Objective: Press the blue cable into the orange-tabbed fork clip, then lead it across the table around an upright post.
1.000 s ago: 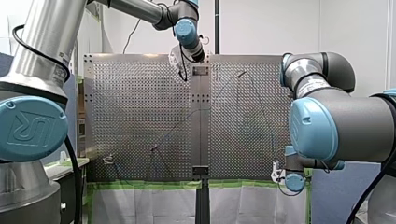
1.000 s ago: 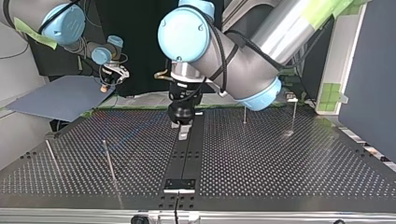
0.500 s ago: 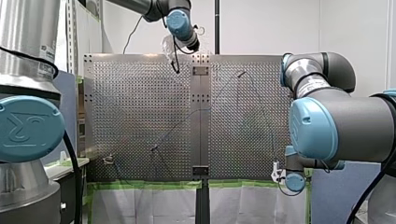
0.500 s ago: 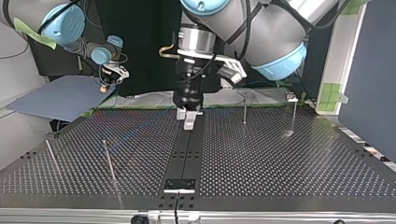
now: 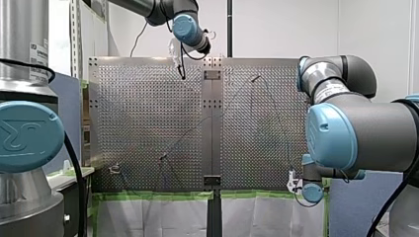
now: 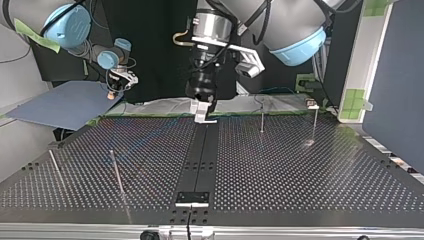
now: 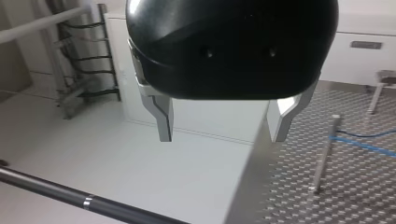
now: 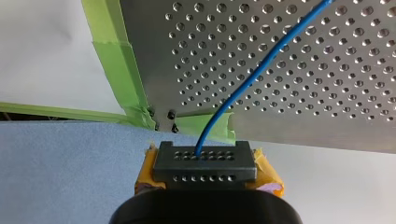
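Since the earlier frames, my left gripper [image 5: 182, 69] has lifted and drawn back to the top edge of the perforated table [image 5: 148, 108] in the front view. My right gripper [image 5: 295, 183] has stayed at the table's lower right corner.

Top view: my left gripper [image 6: 202, 113] hangs above the far end of the black strip [image 6: 200, 160] running down the table's middle. Its pale fingers are apart, with nothing between them. An upright post [image 6: 261, 120] stands just to its right. My right gripper [image 6: 111, 94] sits off the table's far left corner.

Left wrist view: the metal fingers [image 7: 162, 116] are spread and empty, over the table's edge. Beside them an upright post [image 7: 323, 156] stands on the table, and the blue cable [image 7: 359, 144] runs past it; whether the two touch cannot be told.

Right wrist view: my right gripper [image 8: 204, 161] is clamped on a black block on the blue cable [image 8: 252, 79], between yellow pads [image 8: 264, 168]. The cable leads from the gripper over the table's perforated face. Green tape [image 8: 116, 70] lines the table's edge, and a blue sheet [image 8: 70, 158] lies beside the gripper.
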Controlling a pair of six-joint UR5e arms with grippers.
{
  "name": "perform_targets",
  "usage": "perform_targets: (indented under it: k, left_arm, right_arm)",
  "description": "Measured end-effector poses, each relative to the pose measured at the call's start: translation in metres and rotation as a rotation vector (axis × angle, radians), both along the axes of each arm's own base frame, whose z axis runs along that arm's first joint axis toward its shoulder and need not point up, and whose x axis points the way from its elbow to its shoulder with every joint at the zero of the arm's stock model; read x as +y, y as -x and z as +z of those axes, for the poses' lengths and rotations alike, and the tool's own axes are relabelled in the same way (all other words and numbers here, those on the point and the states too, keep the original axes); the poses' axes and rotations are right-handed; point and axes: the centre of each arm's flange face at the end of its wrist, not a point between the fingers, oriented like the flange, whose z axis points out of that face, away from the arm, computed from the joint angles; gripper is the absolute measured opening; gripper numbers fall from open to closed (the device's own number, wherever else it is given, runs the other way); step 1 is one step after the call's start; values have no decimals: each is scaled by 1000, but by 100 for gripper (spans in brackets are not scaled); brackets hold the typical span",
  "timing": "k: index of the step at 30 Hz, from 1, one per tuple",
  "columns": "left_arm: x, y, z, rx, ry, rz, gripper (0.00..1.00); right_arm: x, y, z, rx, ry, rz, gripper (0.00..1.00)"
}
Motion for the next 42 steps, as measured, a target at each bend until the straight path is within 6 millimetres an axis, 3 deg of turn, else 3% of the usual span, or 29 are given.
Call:
perform_targets:
  k: [16,23,29,32,42]
  left_arm:
    - [1,6,-63,9,-1,-8,100]
    - [-2,23,-87,21,12,-73,100]
    - [6,51,-95,71,25,-153,100]
    - [9,60,-88,84,44,-187,100]
    - [-16,58,-83,152,33,-273,100]
  right_arm:
    - [0,0,0,-2,0,1,0]
    - [0,0,0,-2,-1,3,0]
    - [0,0,0,-2,-1,4,0]
    - [0,0,0,-3,-1,4,0]
    - [0,-1,0,-9,-2,10,0]
